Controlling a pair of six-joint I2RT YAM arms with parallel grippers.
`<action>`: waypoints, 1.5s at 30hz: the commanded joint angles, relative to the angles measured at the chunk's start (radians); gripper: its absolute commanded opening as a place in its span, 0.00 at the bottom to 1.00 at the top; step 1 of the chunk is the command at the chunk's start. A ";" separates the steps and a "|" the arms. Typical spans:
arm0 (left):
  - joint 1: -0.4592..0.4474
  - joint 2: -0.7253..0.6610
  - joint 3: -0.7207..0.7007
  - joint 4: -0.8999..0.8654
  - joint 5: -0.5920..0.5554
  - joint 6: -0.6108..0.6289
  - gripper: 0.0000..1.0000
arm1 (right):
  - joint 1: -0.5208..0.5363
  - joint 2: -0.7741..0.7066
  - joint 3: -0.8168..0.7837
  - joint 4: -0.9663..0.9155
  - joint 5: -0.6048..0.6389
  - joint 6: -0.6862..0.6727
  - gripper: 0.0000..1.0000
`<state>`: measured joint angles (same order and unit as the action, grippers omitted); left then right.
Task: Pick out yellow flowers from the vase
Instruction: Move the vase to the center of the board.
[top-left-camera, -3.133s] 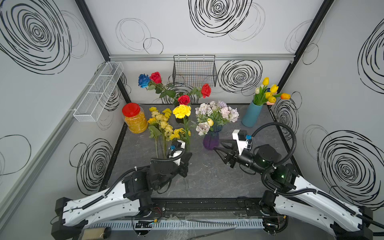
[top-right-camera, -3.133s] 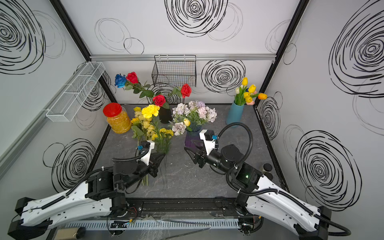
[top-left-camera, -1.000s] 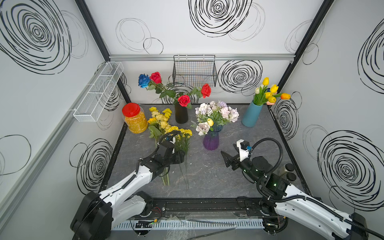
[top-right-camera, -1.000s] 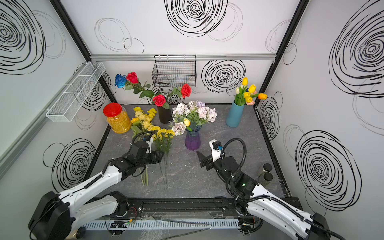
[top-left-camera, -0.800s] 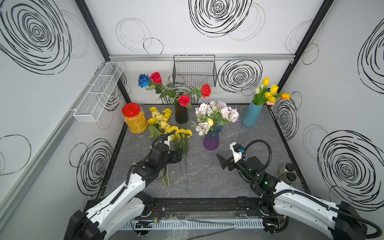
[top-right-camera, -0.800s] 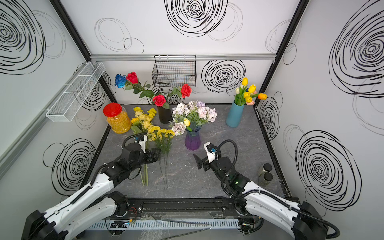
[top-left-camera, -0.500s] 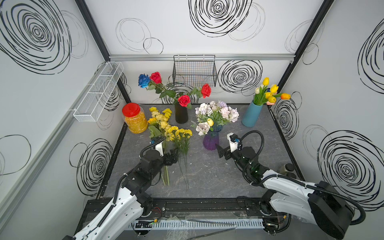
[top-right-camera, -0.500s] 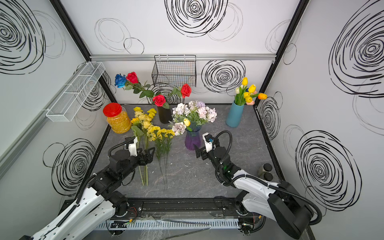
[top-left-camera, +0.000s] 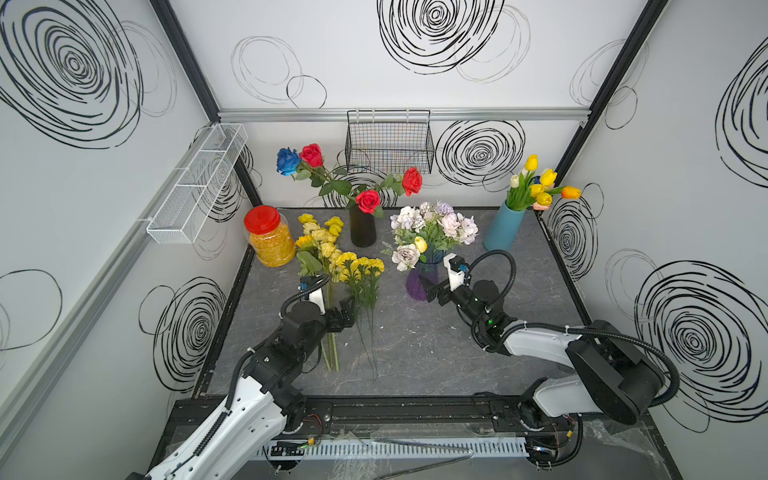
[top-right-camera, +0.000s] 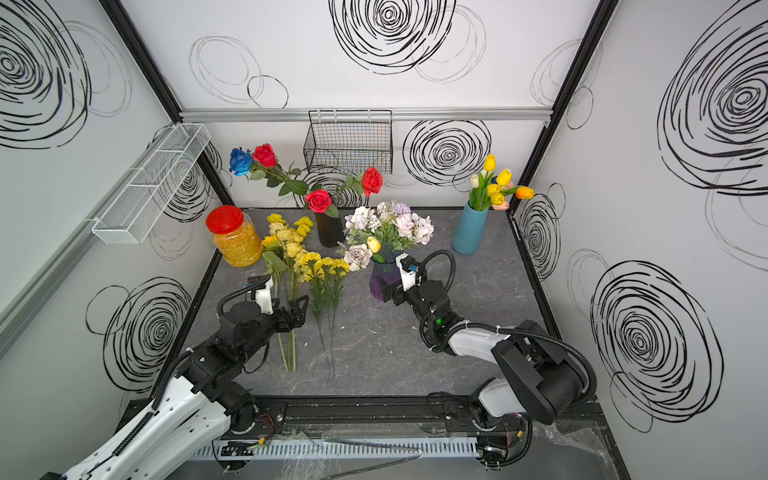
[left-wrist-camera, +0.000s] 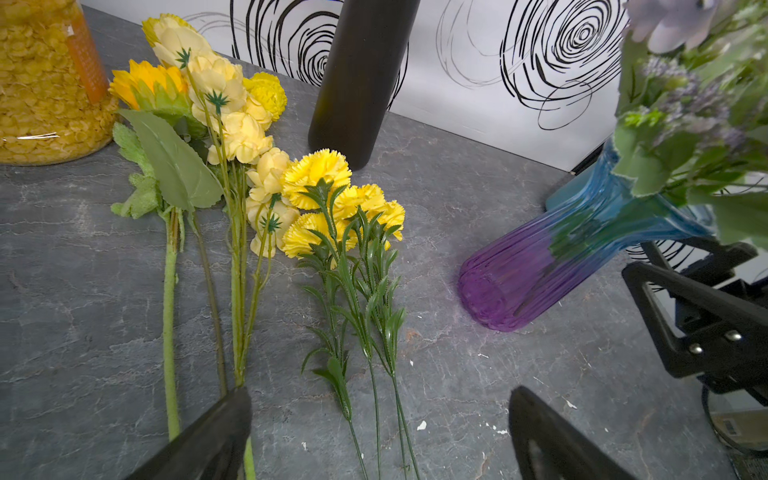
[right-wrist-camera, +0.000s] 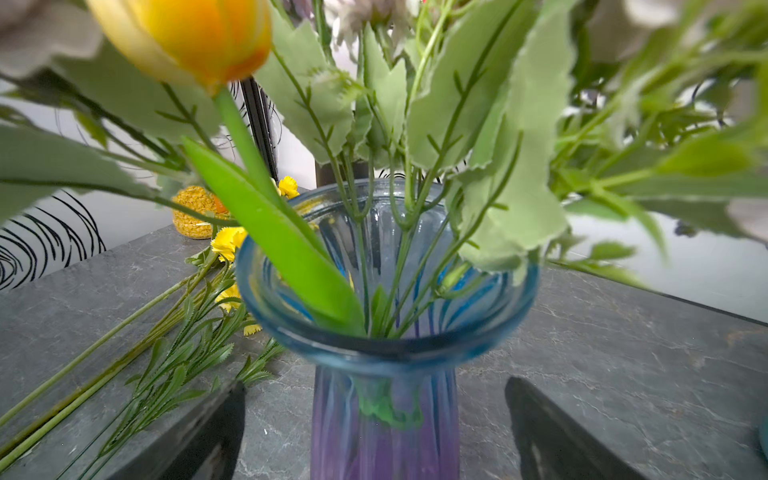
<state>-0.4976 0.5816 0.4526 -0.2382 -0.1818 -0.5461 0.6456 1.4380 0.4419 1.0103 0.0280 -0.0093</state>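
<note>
We take the glass vase (top-left-camera: 413, 284), purple at the base and blue at the rim, as the reference. It stands upright on the bench (top-left-camera: 457, 361).

Right end effector (top-left-camera: 428, 291): jaws apart. In the right wrist view its fingers (right-wrist-camera: 216, 432) stand on either side of the vase's lower body. We cannot tell whether they touch the glass.

Left end effector (top-left-camera: 350, 311): jaws apart and holding nothing. It hovers beside the vase on the jar (top-left-camera: 270, 241) side, low over the flower stems. In the left wrist view one fingertip overlaps a stem, but we cannot confirm contact.

Yellow flowers (top-left-camera: 332, 253): these lie flat on the bench between the vase and the jar, in two loose bunches. Their blooms point toward the black vase (top-left-camera: 362, 228) and their stems toward the arm bases.

One yellow tulip (top-left-camera: 420, 244) stands inside the glass vase among the white, pink and lilac blooms.

On the vase's far side from the jar, a teal vase (top-left-camera: 500, 230) holds more tulips (top-left-camera: 540, 187).
</note>
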 joint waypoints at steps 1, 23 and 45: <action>-0.006 -0.006 -0.005 0.007 -0.026 0.008 0.99 | -0.016 0.054 0.046 0.118 -0.001 -0.013 0.99; -0.012 -0.032 0.001 -0.019 -0.077 0.006 1.00 | -0.067 0.363 0.227 0.273 0.004 -0.046 0.77; -0.012 -0.032 0.001 -0.023 -0.095 0.008 0.99 | -0.096 0.695 0.657 0.210 -0.140 -0.058 0.69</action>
<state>-0.5041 0.5545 0.4526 -0.2760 -0.2562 -0.5457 0.5507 2.1056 1.0500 1.2350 -0.0608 -0.0498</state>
